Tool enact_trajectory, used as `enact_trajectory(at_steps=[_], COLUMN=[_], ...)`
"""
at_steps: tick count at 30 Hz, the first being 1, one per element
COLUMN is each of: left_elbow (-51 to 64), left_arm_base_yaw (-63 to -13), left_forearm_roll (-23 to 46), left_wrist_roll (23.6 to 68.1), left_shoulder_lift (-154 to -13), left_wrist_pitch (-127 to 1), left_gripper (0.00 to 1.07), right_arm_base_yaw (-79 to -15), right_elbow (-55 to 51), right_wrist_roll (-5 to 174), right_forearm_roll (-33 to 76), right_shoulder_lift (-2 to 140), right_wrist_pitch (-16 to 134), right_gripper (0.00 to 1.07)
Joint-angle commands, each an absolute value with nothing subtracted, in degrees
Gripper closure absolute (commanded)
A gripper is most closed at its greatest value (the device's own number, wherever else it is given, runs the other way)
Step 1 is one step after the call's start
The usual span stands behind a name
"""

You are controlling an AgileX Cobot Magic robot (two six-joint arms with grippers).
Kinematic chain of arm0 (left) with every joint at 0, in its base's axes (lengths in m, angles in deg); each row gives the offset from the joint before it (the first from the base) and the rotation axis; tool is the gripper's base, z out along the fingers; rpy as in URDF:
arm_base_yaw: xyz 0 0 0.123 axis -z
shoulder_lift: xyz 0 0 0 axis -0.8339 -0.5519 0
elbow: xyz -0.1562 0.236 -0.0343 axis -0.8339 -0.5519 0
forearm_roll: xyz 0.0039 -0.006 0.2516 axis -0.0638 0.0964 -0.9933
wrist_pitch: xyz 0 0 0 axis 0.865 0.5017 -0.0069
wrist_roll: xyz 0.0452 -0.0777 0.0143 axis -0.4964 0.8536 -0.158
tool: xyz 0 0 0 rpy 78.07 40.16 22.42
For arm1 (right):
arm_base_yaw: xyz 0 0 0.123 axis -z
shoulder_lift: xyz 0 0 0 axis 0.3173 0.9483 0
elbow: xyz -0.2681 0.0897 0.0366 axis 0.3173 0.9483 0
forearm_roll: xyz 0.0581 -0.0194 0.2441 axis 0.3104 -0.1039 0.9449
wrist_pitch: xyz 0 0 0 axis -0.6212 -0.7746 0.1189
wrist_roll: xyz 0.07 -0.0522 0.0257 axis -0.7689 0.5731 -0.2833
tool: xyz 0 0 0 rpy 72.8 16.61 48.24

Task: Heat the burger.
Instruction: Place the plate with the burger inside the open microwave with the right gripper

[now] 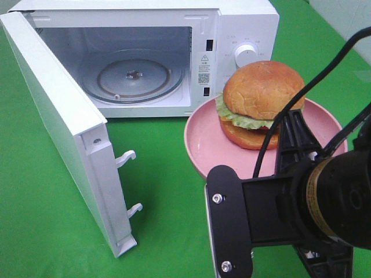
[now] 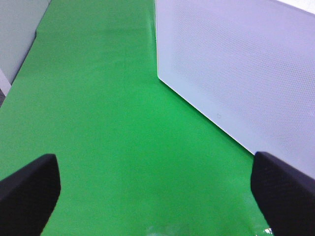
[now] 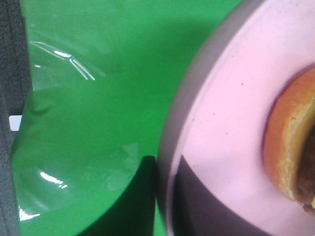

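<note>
Right end effector [image 1: 297,139]: its jaws were together, low at the near side of the pink plate [image 1: 203,139]. My wrist view showed the plate's rim with a dark shadow across it, the green table and the edge of the bun, so I could not tell whether I held the rim.

Left end effector [image 2: 157,196]: my fingers [image 2: 27,191] stood wide apart with nothing between them, above the green table [image 2: 108,123] and just beside a white dotted panel of the microwave [image 2: 236,73].

Burger [image 1: 261,98]: it sat on the pink plate, upright. It had a domed golden-brown bun on top, green lettuce ruffling out below it and a bottom bun underneath. It was outside the microwave, in front of the control side.

Microwave [image 1: 243,35]: white, at the back of the table. Its door [image 1: 58,116] was swung fully open towards the left, with two latch hooks [image 1: 124,157] showing on its edge. A round glass turntable [image 1: 132,75] lay inside the cavity. A white knob [image 1: 245,55] was on the control panel, just behind the burger.
</note>
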State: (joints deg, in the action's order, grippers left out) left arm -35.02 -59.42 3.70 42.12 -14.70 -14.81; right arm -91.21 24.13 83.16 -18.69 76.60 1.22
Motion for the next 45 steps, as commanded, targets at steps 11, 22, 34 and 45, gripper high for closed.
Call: enact_trajectory(at_steps=[11, 22, 34, 45], left_elbow=[-35.19, -35.19, -35.19, -35.19], left_arm_base_yaw=[-59.59, -59.59, -59.59, -59.59], left_forearm_roll=[4.04, 4.04, 4.04, 4.04], left_wrist_roll=[42.06, 42.06, 42.06, 42.06], left_shoulder_lift=[-14.7, -14.7, -14.7, -14.7], left_wrist_pitch=[-14.92, -14.92, -14.92, -14.92], left_gripper=[0.09, 0.09, 0.09, 0.09], right_arm_base_yaw=[-83.47, -79.12, -72.07, -65.71], right_elbow=[24.07, 24.07, 24.07, 24.07], right_wrist_roll=[95.59, 107.51, 121.66, 146.01], right_forearm_roll=[-22.36, -21.04, -12.9, 2.05], right_shoulder_lift=[76.26, 76.26, 76.26, 76.26], right_wrist_pitch=[9.41, 20.53, 24.31, 29.29], right_gripper=[1.07, 1.07, 1.07, 1.07])
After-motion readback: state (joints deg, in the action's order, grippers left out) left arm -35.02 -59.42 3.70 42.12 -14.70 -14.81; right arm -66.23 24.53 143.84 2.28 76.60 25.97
